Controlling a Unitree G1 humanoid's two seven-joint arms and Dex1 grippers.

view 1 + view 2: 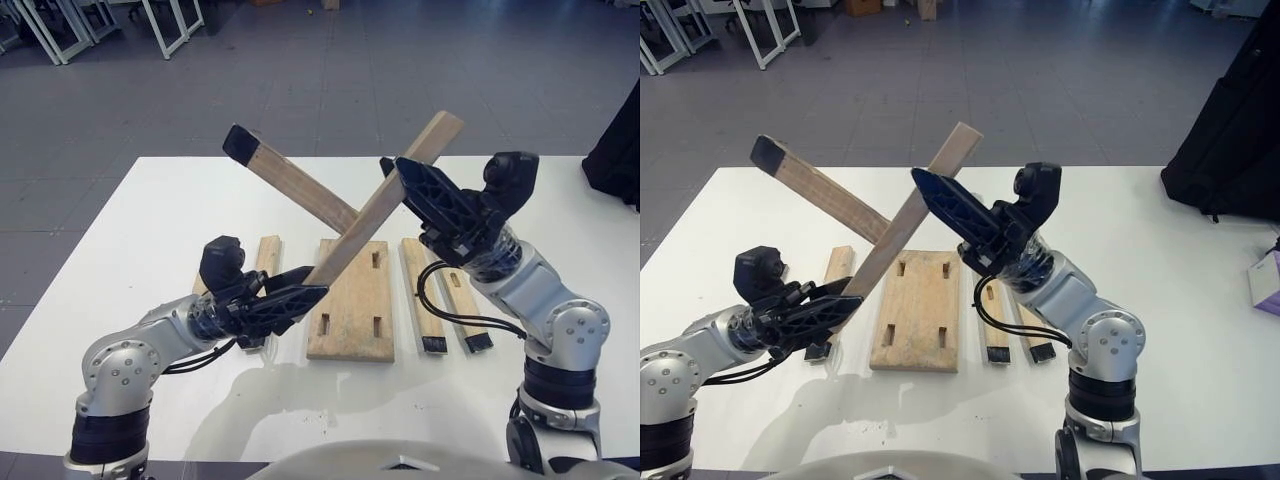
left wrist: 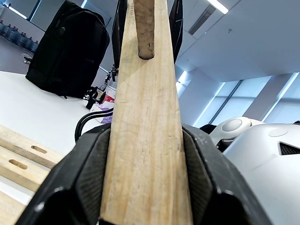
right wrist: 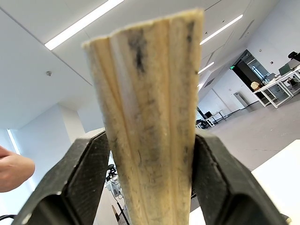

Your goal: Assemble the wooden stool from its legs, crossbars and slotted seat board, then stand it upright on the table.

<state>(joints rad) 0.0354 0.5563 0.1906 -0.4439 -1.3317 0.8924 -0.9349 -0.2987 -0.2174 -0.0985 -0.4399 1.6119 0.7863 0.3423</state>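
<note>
Left pincer (image 1: 316, 291), right pincer (image 1: 392, 172) clamp leg (image 1: 427, 143)

Left hand (image 1: 316, 291) and right hand (image 1: 393, 172) grip a leg (image 1: 360, 230) joined to a black-capped piece (image 1: 290, 180).

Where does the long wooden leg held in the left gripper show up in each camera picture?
Left eye: leg slants up through the centre from the left gripper.
Right eye: leg slants left of centre.
Left wrist: leg runs through the middle.
Right wrist: leg stands mid-picture, bare end showing.
Shared landmark: the right gripper clamped around it.
</note>
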